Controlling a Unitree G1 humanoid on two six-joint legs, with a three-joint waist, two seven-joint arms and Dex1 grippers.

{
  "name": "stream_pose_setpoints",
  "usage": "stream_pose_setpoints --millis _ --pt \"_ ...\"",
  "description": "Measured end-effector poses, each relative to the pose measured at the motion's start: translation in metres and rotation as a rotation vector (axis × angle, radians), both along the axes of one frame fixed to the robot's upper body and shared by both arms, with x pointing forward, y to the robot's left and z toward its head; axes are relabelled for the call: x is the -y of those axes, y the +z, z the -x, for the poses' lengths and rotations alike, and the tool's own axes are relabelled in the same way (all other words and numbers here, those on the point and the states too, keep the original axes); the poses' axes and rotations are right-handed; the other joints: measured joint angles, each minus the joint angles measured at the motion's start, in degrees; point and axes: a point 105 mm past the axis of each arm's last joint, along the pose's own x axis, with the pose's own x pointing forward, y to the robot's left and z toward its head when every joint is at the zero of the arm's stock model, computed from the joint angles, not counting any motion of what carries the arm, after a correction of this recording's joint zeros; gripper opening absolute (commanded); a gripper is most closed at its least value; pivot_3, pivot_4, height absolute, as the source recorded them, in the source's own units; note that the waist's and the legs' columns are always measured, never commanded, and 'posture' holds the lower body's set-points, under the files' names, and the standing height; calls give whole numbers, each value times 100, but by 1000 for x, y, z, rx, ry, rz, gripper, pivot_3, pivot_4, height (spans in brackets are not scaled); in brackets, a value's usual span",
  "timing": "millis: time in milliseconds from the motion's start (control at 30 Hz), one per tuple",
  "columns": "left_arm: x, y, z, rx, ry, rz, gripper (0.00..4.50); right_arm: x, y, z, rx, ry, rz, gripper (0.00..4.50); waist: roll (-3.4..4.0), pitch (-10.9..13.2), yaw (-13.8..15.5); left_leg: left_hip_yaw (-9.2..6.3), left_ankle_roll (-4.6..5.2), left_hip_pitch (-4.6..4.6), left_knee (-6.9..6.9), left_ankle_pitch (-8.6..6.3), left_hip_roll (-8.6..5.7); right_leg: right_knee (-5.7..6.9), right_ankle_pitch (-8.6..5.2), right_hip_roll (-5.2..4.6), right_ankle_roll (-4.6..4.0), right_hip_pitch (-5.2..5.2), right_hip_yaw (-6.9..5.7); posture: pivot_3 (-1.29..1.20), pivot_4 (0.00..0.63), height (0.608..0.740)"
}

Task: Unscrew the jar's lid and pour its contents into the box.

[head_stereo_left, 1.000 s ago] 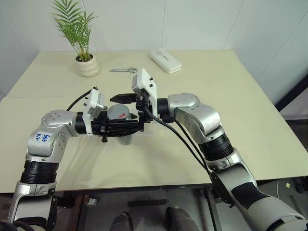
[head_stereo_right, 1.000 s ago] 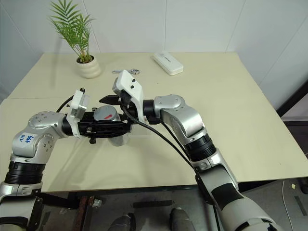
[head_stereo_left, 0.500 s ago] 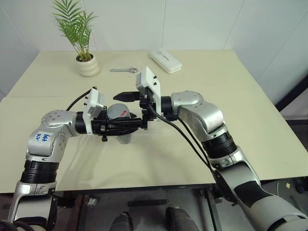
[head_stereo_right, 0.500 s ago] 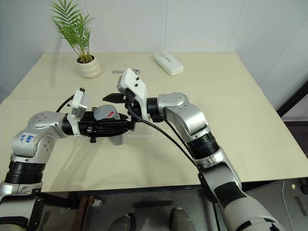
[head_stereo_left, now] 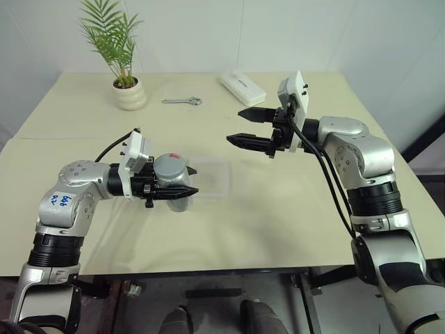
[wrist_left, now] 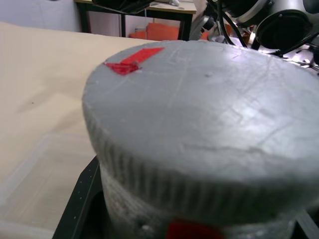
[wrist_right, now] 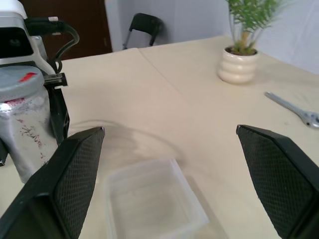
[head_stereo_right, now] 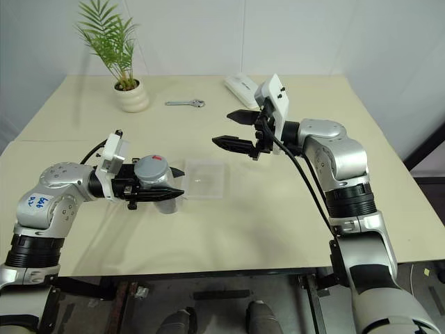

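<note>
The left tool [head_stereo_left: 182,191] is clamped around the jar [head_stereo_left: 175,189], holding it upright just above the bench [head_stereo_left: 278,209], over toward the robot's left side. The grey lid [head_stereo_left: 170,166] is still screwed on, with its small red mark on top facing up. Through the jar's clear wall a few reddish-brown specks [wrist_right: 25,133] show, clinging to the inside; how much is in there I cannot tell.

Just beside the jar, toward the robot's right, the shallow clear box [head_stereo_right: 205,178] lies flat on the bench with nothing visible inside it.

The right tool [head_stereo_left: 247,126] hangs in the air well apart from the jar, above the bench and farther back than the box. Its two black fingers [head_stereo_left: 243,141] are spread wide and point toward the left arm, with nothing between them.

At the far side of the bench stand a white ribbed pot with a green plant [head_stereo_left: 129,94], a small metal wrench [head_stereo_left: 182,101] and an oblong white case [head_stereo_left: 243,88], all well away from both arms.
</note>
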Motion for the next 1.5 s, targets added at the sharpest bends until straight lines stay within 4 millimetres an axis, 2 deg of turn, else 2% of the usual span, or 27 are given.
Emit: stream_pose_setpoints --millis 100,233,467,733,900,1067,1500 --pt "0 0 0 0 -1 0 2028 5 0 1 2 4 13 4452 0 0 -20 1 0 -1 3 0 0 -2 0 -1 0 0 0 0 150 740" --pt "0 0 0 0 -2 0 2028 -4 2 9 6 57 4 4452 0 0 -30 0 0 0 4 0 0 3 0 0 0 0 1 0 150 740" --pt "1 0 0 0 -4 0 2028 -55 9 44 -3 249 -50 4452 0 0 -17 -1 -1 -2 8 1 1 6 0 0 0 0 0 0 150 740" --pt "4 2 0 8 -11 -1 2028 -93 6 71 -48 349 -36 4452 0 0 -17 -3 -1 -3 10 1 1 7 0 0 0 1 0 0 150 740" --pt "7 1 0 4 -20 -4 2028 -107 8 72 -21 336 -23 4452 0 0 -28 -4 -2 -1 9 1 2 10 0 2 0 0 0 0 150 740" --pt "9 3 -1 10 -26 0 2028 -120 -1 66 0 306 27 4452 0 0 -23 -3 -2 -2 9 1 1 8 0 2 0 0 0 0 150 740" --pt "11 2 -1 7 -30 3 2028 -123 -10 65 -6 295 60 4452 0 0 -25 -4 -2 -2 9 1 2 9 0 2 0 0 0 0 150 740"
